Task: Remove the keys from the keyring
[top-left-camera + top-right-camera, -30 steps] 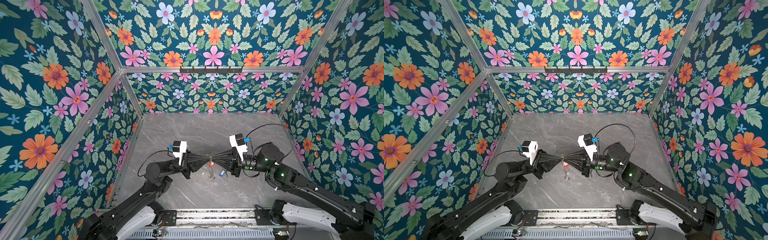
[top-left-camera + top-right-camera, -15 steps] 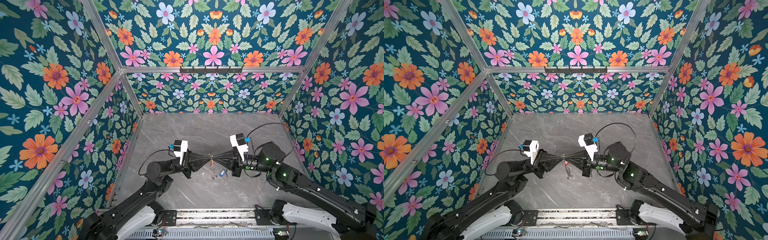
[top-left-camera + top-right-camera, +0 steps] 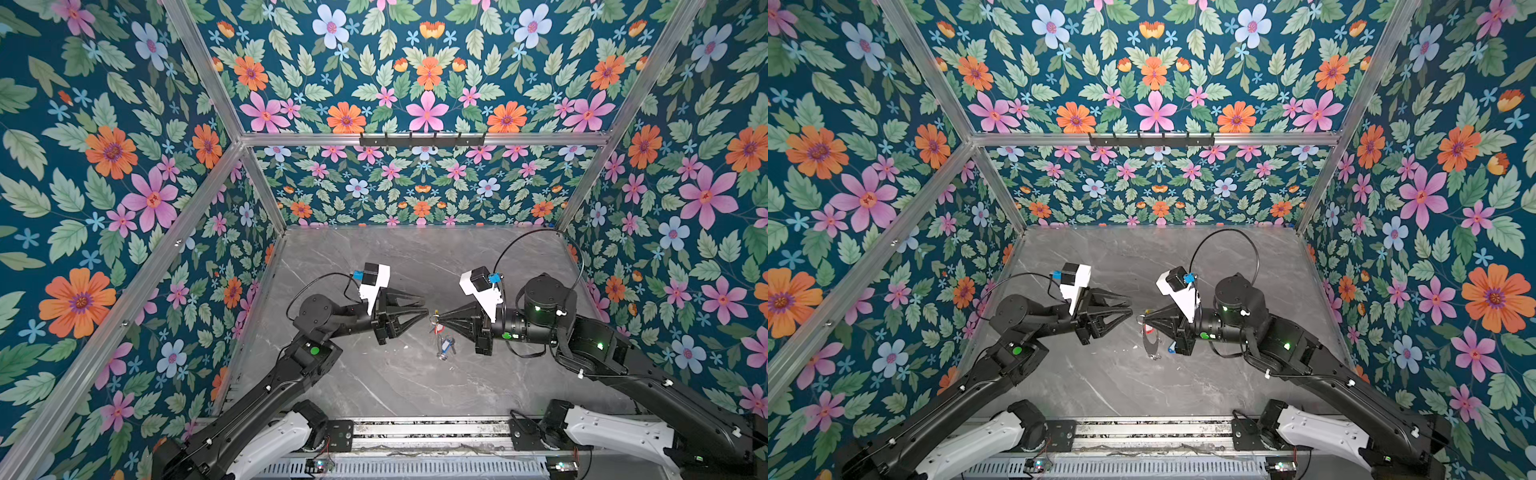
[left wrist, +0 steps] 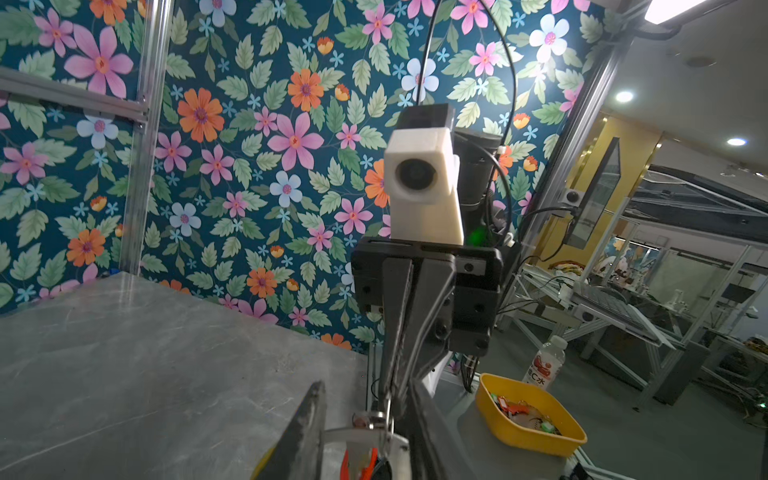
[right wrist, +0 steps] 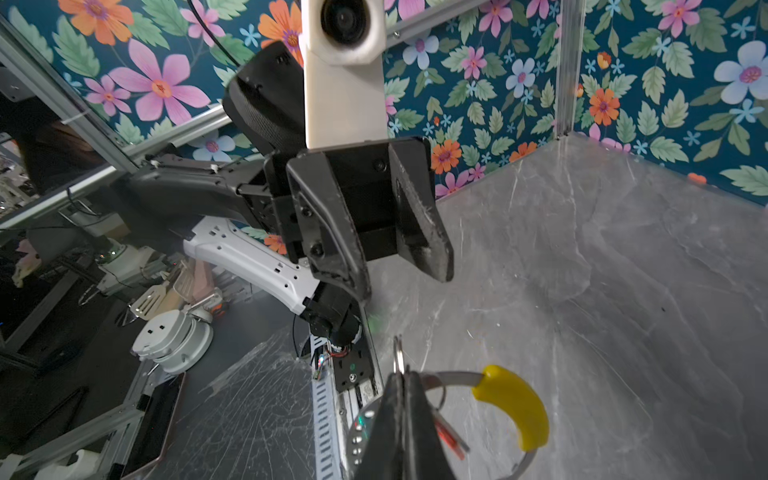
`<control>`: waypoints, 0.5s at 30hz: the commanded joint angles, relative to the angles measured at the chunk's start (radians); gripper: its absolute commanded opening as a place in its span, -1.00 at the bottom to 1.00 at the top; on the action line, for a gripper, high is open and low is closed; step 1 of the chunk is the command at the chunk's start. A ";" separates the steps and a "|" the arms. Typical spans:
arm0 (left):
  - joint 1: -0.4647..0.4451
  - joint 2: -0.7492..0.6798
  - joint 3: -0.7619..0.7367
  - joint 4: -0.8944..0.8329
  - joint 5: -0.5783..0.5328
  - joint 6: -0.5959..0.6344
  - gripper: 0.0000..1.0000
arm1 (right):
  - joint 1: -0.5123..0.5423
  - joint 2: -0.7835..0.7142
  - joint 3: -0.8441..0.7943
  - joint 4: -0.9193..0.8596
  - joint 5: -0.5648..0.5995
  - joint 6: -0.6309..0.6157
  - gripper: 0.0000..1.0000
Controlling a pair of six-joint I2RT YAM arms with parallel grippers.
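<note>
My right gripper (image 3: 439, 318) (image 5: 401, 376) is shut on a small split ring (image 5: 398, 353) that sticks out past its tips. Beside those tips runs the keyring (image 5: 451, 378), a silver band with a yellow sleeve (image 5: 515, 409). The keys hang below in a bunch, with a red tag (image 3: 436, 330) (image 5: 451, 436); a blue tag (image 3: 446, 344) (image 3: 1171, 348) lies apart on the table. My left gripper (image 3: 424, 305) (image 3: 1130, 305) (image 4: 365, 399) is open just left of the ring and holds nothing. Whether the bunch touches the table is not clear.
The grey marble table (image 3: 374, 270) is boxed in by floral walls on three sides. A black hook rail (image 3: 422, 139) sits on the back wall. Outside the cell stand a yellow bin (image 4: 490, 415) of tags and a bottle (image 4: 544, 365).
The left gripper let go of the ring and opened. The right gripper closed, and the hanging bunch swung a little toward it.
</note>
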 commanded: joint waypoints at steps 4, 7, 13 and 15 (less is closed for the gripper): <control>0.001 0.054 0.104 -0.290 0.081 0.122 -0.42 | 0.000 0.006 0.022 -0.100 0.042 -0.036 -1.00; 0.001 0.067 0.139 -0.356 0.100 0.152 -0.50 | 0.001 0.008 0.032 -0.111 0.059 -0.038 -1.00; 0.001 0.101 0.200 -0.489 0.129 0.218 -0.41 | 0.001 0.010 0.042 -0.111 0.067 -0.042 -1.00; 0.001 0.110 0.205 -0.495 0.147 0.222 -0.43 | 0.002 0.012 0.044 -0.107 0.067 -0.042 -1.00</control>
